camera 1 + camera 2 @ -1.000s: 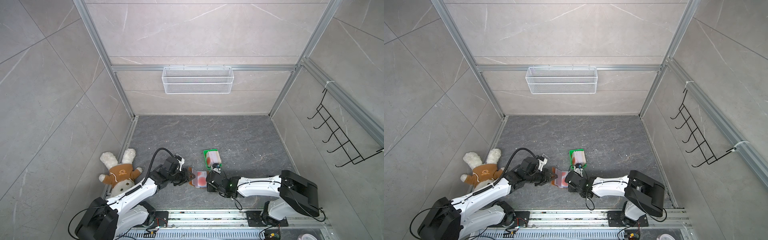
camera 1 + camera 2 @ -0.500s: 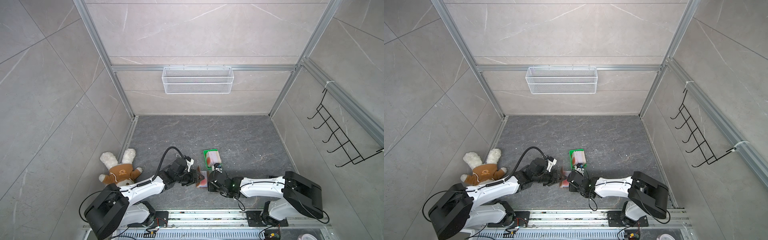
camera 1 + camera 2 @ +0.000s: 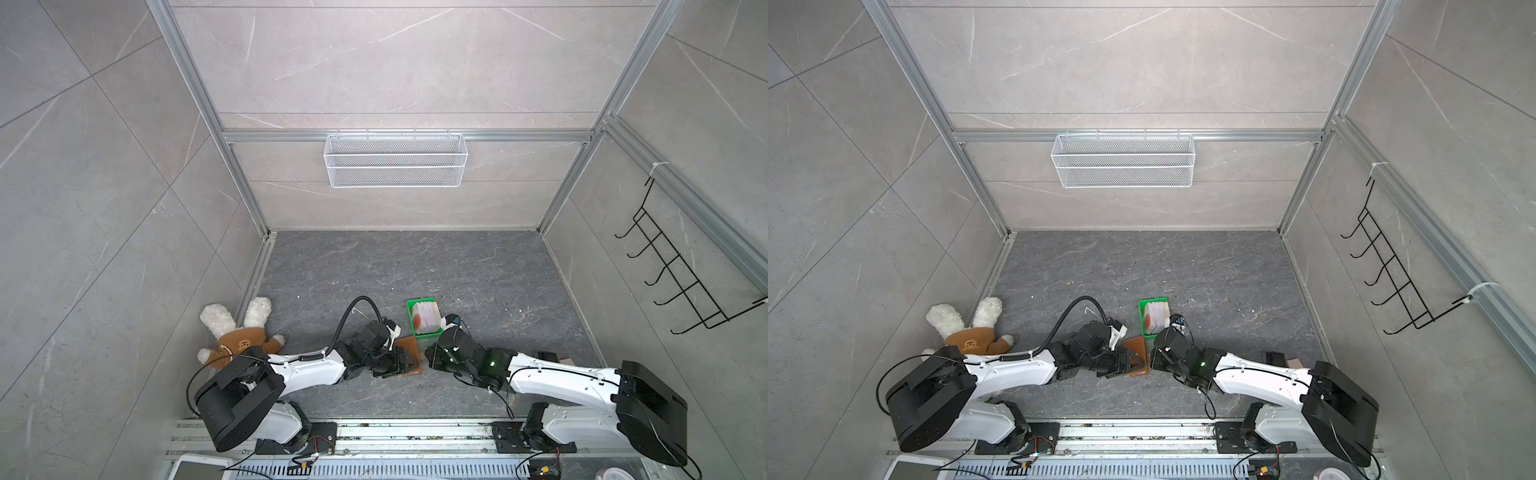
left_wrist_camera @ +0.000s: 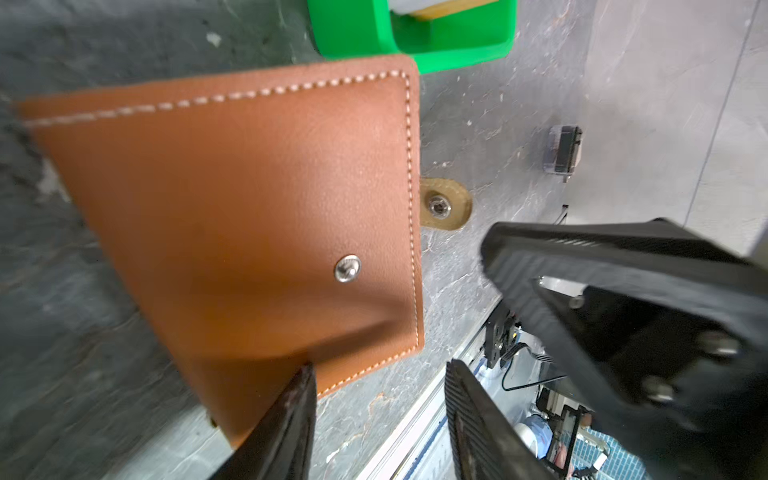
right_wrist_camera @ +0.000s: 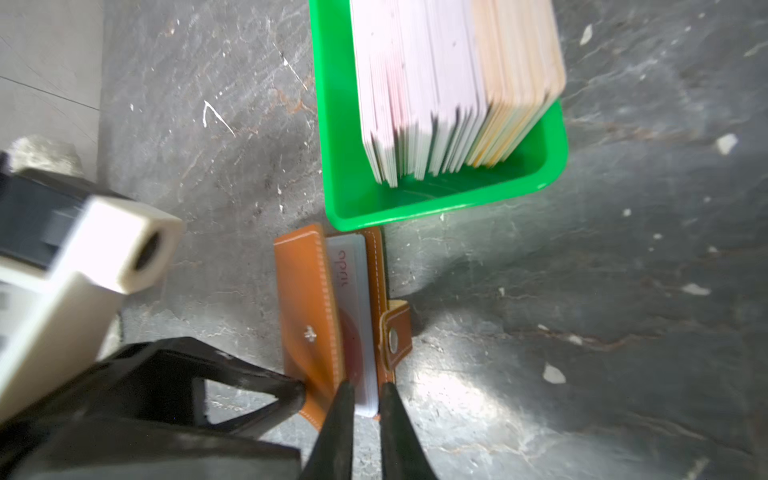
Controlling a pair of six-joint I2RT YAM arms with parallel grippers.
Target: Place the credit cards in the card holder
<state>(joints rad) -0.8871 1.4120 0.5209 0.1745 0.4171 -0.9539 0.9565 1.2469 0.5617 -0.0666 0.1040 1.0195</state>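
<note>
Two black fingers of the right gripper (image 5: 368,388) stand almost together, empty and clear of the tucked card (image 5: 351,291) between the leather covers of the card holder (image 5: 307,299). The left gripper (image 4: 380,365) is spread with nothing in its gap. One of its fingertips (image 4: 305,374) rests on the holder's left cover, where the leather dimples a little.

We judge the card light, stiff and slick. It is best taken by a short edge with a pad flat on each face, then pushed along its own plane so it neither bows nor skids out. The holder looks soft and springy to us, and its covers are likely to fold over the slot. We would pin it by a cover's free edge, clear of the snap tab (image 5: 397,332), while the card slides in.

The holder is tan-brown with pale stitching round its edges and a silver stud on the tilted left cover. The card is pale, with a red-orange circle and some lettering.

The holder lies on the dark stone floor (image 3: 415,270) at the near middle, between the two grippers. Its far edge is right at the near wall of the green tray (image 5: 415,208). The other credit cards (image 5: 449,83) stand in that tray on edge, tightly packed, some pinkish-white and some cream.
</note>
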